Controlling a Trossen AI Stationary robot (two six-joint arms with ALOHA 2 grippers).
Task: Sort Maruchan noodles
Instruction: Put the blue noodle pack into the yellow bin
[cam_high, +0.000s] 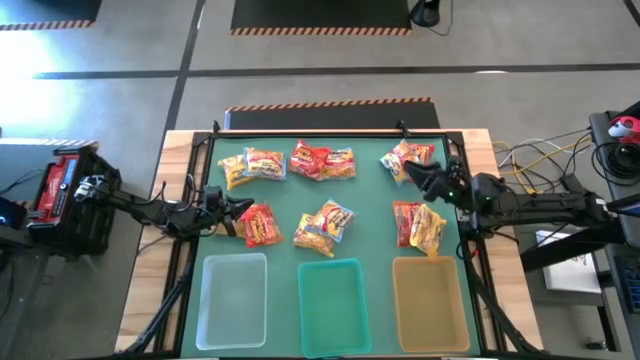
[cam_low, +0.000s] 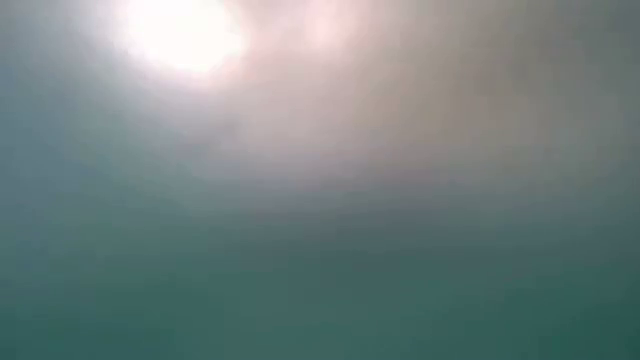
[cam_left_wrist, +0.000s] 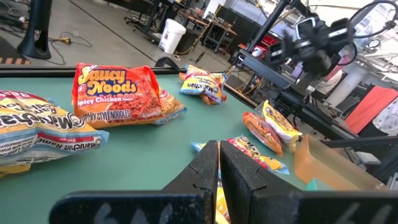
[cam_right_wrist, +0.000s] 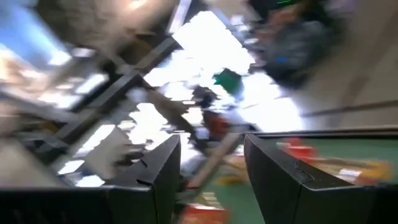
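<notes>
So the Maruchan noodles (cam_high: 322, 160) are all loose on the green bench (cam_high: 370, 205): a row along the far side, a few more mid-bench, and none yet in the clear tray (cam_high: 233, 300), teal tray (cam_high: 330, 305) or amber tray (cam_high: 430, 303) lined up on the near edge. The left end effector (cam_high: 240, 206) hovers well above the bench at the left side just beside a red packet (cam_high: 260, 226), fingers pinched together with nothing between them. The right end effector (cam_high: 412, 172) is up by the far-right packet (cam_high: 407, 158), jaws about half apart, and from its wrist view the gap looks empty, so I'd say it's holding nothing. Handling-wise these look light and crinkly, with a slick wrapper over a stiff, brittle noodle block, so I'd guess they slide around if nudged. Best bet is probably pinching across a thin edge or the sealed seam rather than squeezing the middle and cracking it.
</notes>
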